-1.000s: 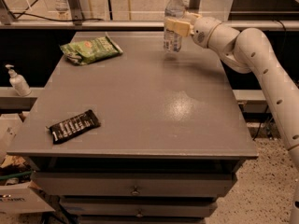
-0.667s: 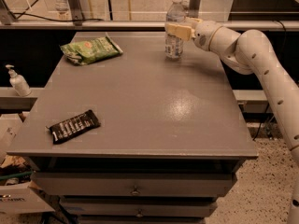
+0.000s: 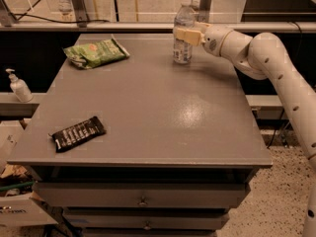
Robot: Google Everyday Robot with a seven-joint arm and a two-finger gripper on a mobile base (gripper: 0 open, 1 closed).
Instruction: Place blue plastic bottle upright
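The blue plastic bottle is clear with a white cap and a pale label. It stands upright on the grey table near the far edge, right of centre. My gripper reaches in from the right on the white arm. It is opening around the bottle's upper body, just below the shoulder. The bottle's base appears to rest on the tabletop.
A green snack bag lies at the far left of the table. A dark snack bar wrapper lies near the front left. A white pump bottle stands on a ledge left of the table. Drawers sit below the tabletop.
My gripper has lowered the upright bottle until its base meets the tabletop. The bag and the wrapper have not moved.
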